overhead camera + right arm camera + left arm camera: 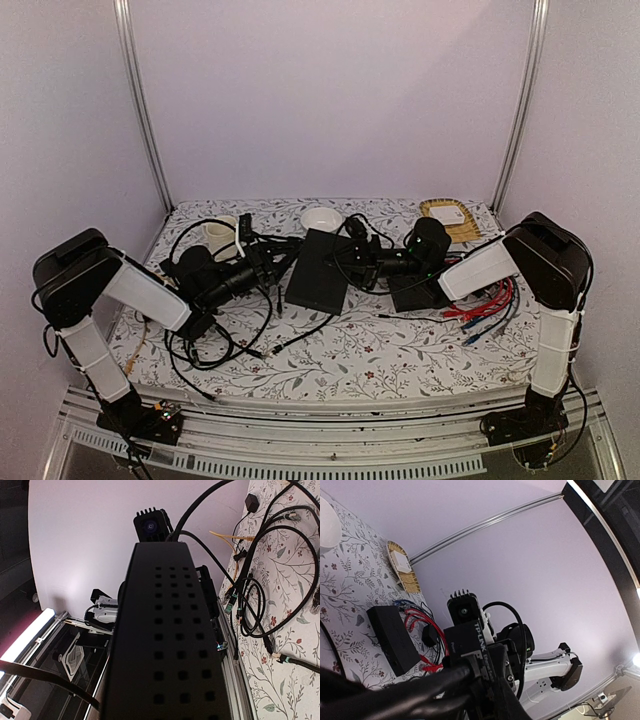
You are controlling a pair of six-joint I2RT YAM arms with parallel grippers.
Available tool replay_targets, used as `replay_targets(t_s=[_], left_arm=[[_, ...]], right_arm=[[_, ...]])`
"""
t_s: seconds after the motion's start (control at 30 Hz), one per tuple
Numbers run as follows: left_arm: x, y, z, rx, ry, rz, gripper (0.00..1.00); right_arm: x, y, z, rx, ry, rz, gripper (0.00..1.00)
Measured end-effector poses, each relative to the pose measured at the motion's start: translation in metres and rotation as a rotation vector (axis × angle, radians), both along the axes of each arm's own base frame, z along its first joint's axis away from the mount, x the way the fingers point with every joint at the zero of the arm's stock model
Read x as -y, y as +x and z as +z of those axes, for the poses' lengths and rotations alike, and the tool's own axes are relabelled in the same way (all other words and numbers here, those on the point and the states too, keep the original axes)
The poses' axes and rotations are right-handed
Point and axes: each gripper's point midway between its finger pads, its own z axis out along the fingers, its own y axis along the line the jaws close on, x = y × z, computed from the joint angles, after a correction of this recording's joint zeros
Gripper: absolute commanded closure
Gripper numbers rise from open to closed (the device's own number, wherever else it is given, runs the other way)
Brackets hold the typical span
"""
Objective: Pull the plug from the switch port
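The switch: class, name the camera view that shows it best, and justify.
Top external: almost the whole switch shows, outline clear. Left wrist shows only its TP-Link-labelled end; right wrist only one vented face, filling the middle of the frame.

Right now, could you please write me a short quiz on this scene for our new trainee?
1. True or false: in the top view, the switch sits between the left gripper and the right gripper.
2. Most of the cable bundle lying under the right arm is which colour? A) green B) red C) white
3. Fill in: the brand name printed on the switch in the left wrist view reads ___.
Key: 1 true; 2 B; 3 TP-LINK.
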Motion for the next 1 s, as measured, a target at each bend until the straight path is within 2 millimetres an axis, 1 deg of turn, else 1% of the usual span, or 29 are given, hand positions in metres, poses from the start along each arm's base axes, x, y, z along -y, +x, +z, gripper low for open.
replay_targets(t_s=[0.37,0.53,0.8,1.0], left_arm=[[0.000,0.003,-0.001,-0.025,-0.014,-0.007,0.82],[0.001,0.002,-0.005,-0.052,-0.012,-0.018,0.83],[0.002,0.003,-0.011,-0.093,-0.003,-0.025,0.84],[0.002,0.002,-0.010,-0.108,-0.010,-0.031,0.85]], right_arm=[[-0.002,0.001,-0.002,0.024,-0.013,0.005,0.98],[-0.002,0.001,-0.006,0.043,-0.023,0.006,0.98],[-0.002,0.001,-0.010,0.047,-0.038,0.004,0.98],[-0.002,0.001,-0.011,0.055,-0.038,0.006,0.98]])
